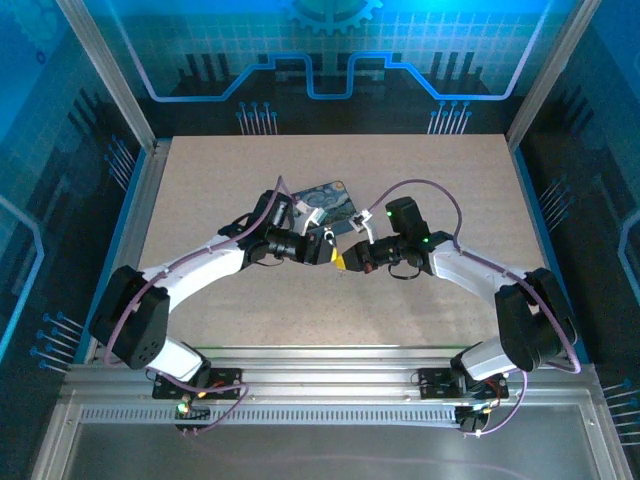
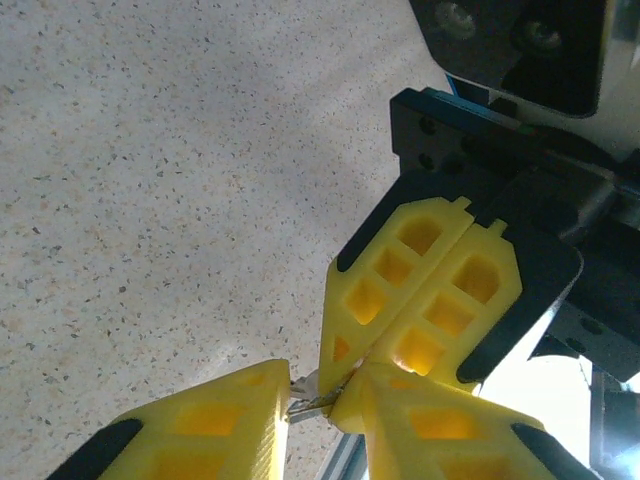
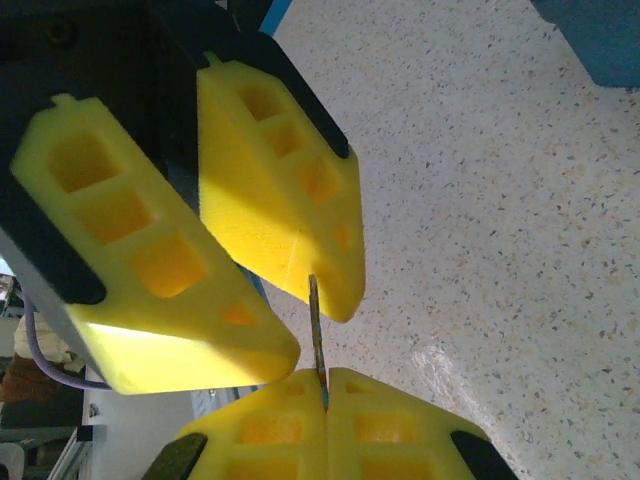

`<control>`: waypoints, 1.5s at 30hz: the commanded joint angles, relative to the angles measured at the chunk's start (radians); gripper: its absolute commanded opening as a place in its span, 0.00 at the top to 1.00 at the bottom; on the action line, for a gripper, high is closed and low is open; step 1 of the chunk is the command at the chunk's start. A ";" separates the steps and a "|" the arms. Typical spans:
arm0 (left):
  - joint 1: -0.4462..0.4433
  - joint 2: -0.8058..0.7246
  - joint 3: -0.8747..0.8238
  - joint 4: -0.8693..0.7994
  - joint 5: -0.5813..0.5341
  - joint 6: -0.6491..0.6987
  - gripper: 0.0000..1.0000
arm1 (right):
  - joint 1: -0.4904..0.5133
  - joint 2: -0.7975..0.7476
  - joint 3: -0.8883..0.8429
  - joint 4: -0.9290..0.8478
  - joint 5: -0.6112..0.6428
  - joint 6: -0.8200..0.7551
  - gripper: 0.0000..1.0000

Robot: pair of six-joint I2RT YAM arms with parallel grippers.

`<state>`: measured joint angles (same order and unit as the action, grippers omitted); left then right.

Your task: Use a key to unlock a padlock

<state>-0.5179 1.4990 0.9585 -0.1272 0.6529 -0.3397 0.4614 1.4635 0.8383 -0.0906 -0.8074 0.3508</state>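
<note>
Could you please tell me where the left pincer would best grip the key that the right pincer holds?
The free stretch of the key protruding past the shut tips of the right pincer. It is thin and flat, so the left pincer should probably come head-on from the opposite side, pads on its broad faces.

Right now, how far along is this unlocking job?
Done: the key is off the table, pinched in the shut right tool. In hand: both tools meet tip to tip, and a small silvery piece sits at the left tool; I cannot tell if it is the padlock. Left, as far as I can judge: seating the key, turning it, freeing the shackle.
</note>
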 commanded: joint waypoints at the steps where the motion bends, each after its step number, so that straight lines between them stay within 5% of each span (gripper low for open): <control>1: 0.001 0.013 0.001 0.013 0.037 0.002 0.82 | -0.010 0.012 0.025 0.020 -0.038 0.005 1.00; 8: 0.002 0.020 -0.002 0.015 0.034 -0.008 0.99 | -0.012 0.014 0.024 0.021 -0.035 0.007 0.99; 15: 0.002 0.058 0.073 -0.086 -0.056 -0.106 1.00 | -0.024 -0.042 0.019 -0.047 0.086 -0.121 0.60; 19: 0.002 0.100 0.125 -0.139 -0.099 -0.191 1.00 | -0.021 -0.107 0.035 -0.095 0.181 -0.212 0.51; 30: 0.010 0.148 0.228 -0.239 -0.147 -0.337 1.00 | 0.167 -0.278 -0.175 0.181 0.670 -0.430 0.61; 34: 0.012 0.153 0.240 -0.252 -0.142 -0.354 1.00 | 0.245 -0.292 -0.280 0.393 0.788 -0.517 0.66; 45: 0.012 0.147 0.248 -0.269 -0.146 -0.357 1.00 | 0.351 -0.223 -0.311 0.551 1.022 -0.635 0.66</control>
<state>-0.5121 1.6432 1.1767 -0.3630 0.5117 -0.6811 0.7921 1.2228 0.5362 0.3588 0.1268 -0.2249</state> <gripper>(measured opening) 0.047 0.341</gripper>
